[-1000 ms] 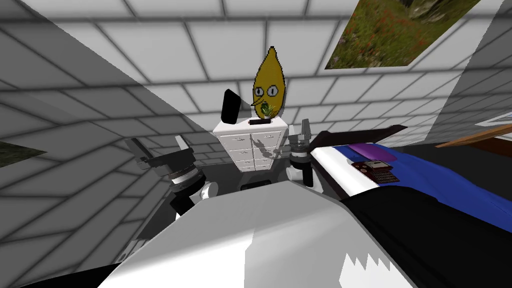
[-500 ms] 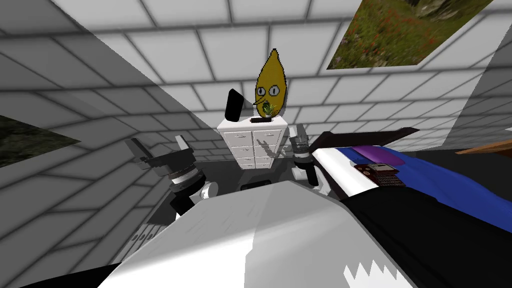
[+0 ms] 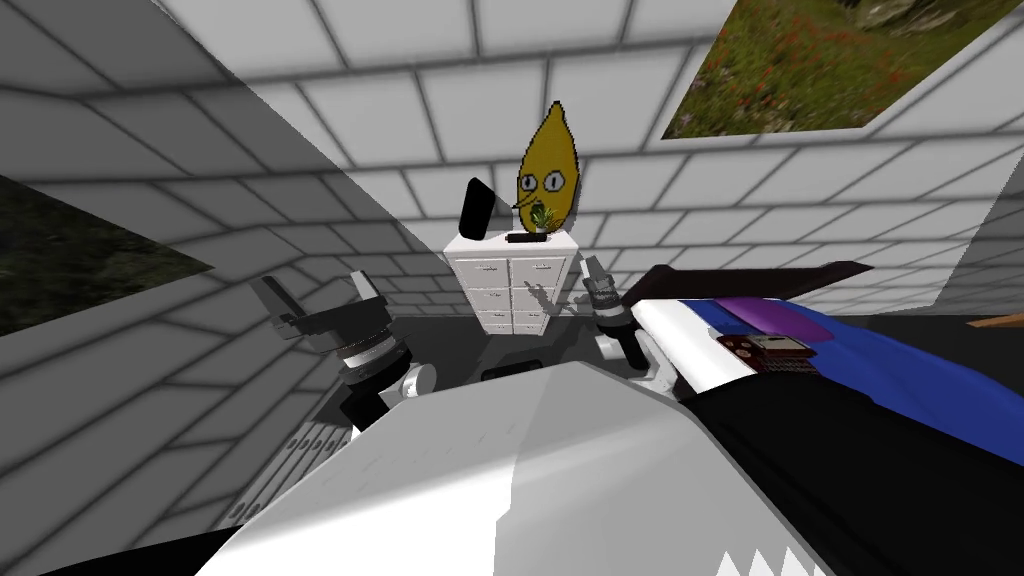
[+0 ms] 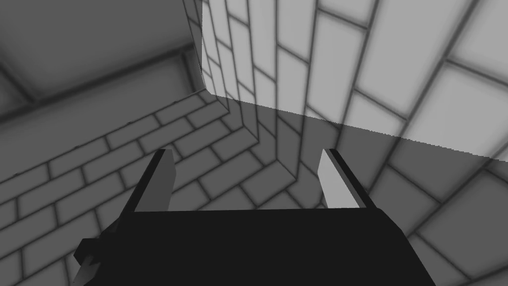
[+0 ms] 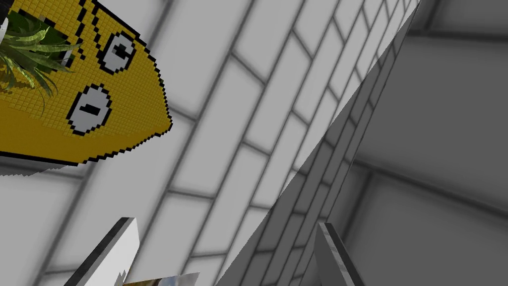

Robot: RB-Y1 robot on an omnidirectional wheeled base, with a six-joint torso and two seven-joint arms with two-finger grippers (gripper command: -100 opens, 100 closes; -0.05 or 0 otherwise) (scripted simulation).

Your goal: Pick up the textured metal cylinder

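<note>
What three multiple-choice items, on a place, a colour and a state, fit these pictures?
1. Where does the small plant stand? A. on the bed B. on the white dresser C. on the floor
2. What colour is the pointed face picture? A. red B. blue C. yellow
3. What state is the left hand in? A. shut on a cup B. open C. shut empty
B: it sits on the dresser top. C: the face is plainly yellow. B: its fingers stand well apart.
</note>
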